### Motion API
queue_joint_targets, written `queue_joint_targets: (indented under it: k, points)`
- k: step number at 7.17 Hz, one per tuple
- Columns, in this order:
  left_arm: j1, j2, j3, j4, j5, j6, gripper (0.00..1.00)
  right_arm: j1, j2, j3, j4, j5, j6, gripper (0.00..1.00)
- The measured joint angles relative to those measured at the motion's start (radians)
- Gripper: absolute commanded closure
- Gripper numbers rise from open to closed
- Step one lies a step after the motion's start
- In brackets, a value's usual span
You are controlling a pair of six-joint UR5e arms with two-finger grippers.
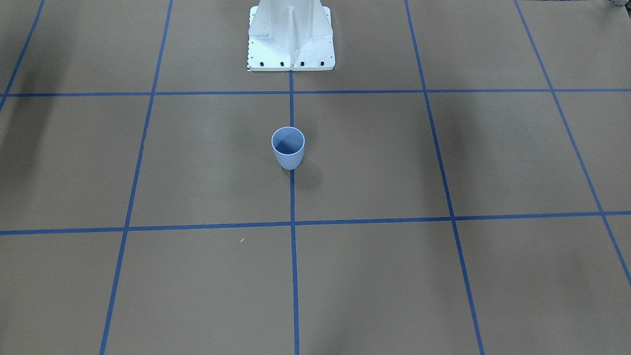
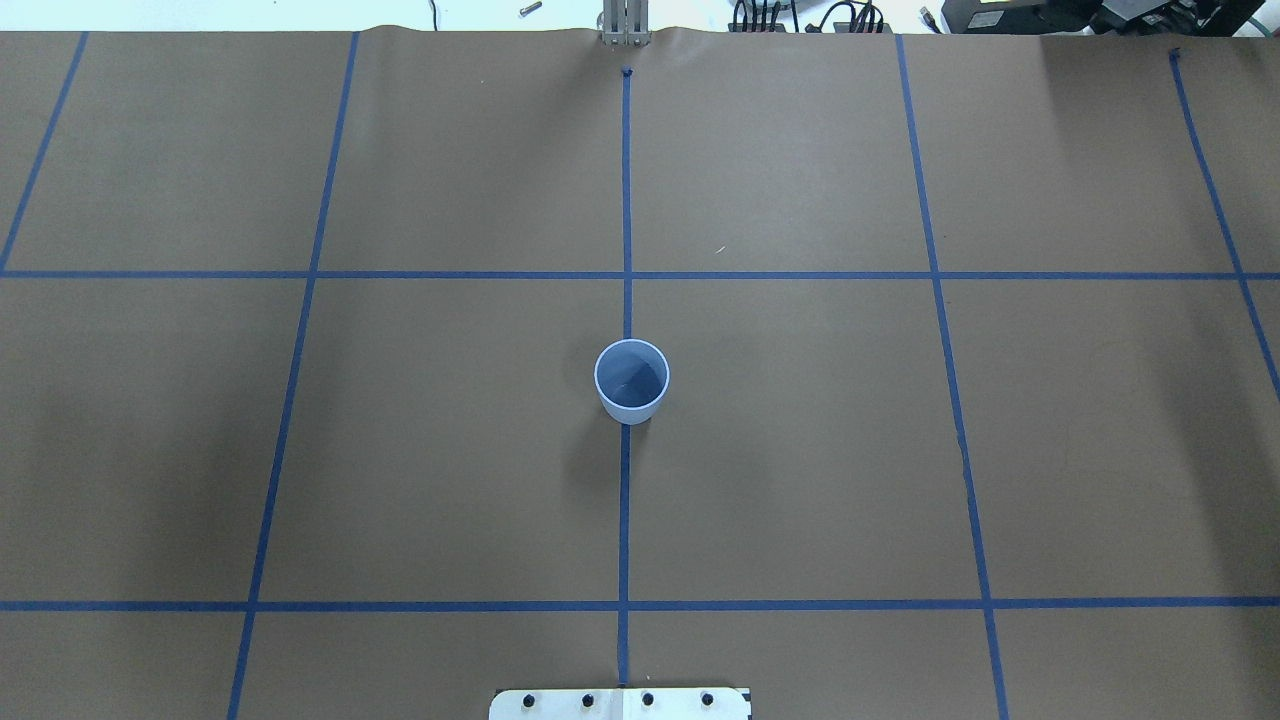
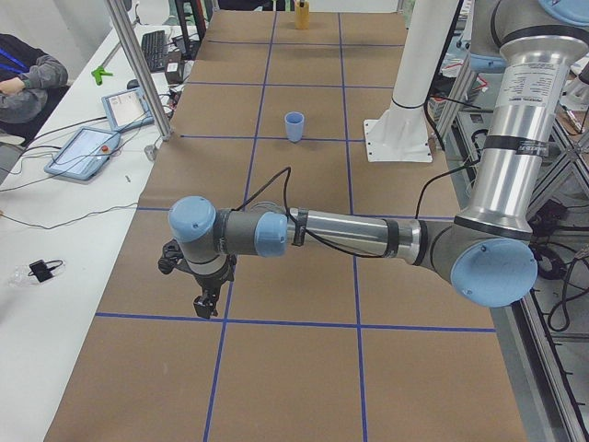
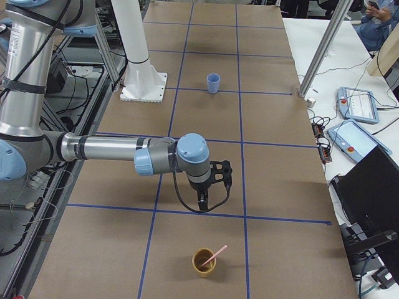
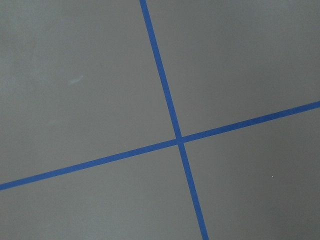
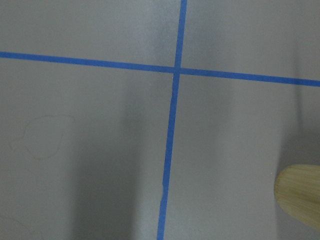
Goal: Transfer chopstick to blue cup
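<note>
The blue cup (image 1: 288,148) stands upright and empty at the table's middle, on the centre tape line (image 2: 632,380); it shows far off in both side views (image 3: 294,126) (image 4: 213,83). A pale pink chopstick (image 4: 216,254) leans in a tan cup (image 4: 203,263) near the table's right end, and that cup's edge shows in the right wrist view (image 6: 300,200). My right gripper (image 4: 204,202) hangs over the table a little short of the tan cup. My left gripper (image 3: 204,307) hangs over the table's left end. Both are open.
The white robot pedestal (image 1: 291,39) stands behind the blue cup. Blue tape lines (image 2: 625,500) grid the brown table. Metal frame posts (image 3: 138,69) (image 4: 321,53) and tablets (image 3: 83,147) (image 4: 358,103) sit along the operators' side table.
</note>
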Motion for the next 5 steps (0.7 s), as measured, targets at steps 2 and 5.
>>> queue_joint_targets:
  k: [2, 5]
  points:
    - [-0.002, 0.010, -0.019, 0.000, -0.005, 0.001, 0.01, 0.038, -0.007, -0.072, -0.002, -0.018, -0.182, 0.00]
    - [-0.002, 0.058, -0.084, 0.000, -0.004, 0.000, 0.01, 0.156, 0.067, -0.236, 0.006, -0.029, -0.380, 0.00]
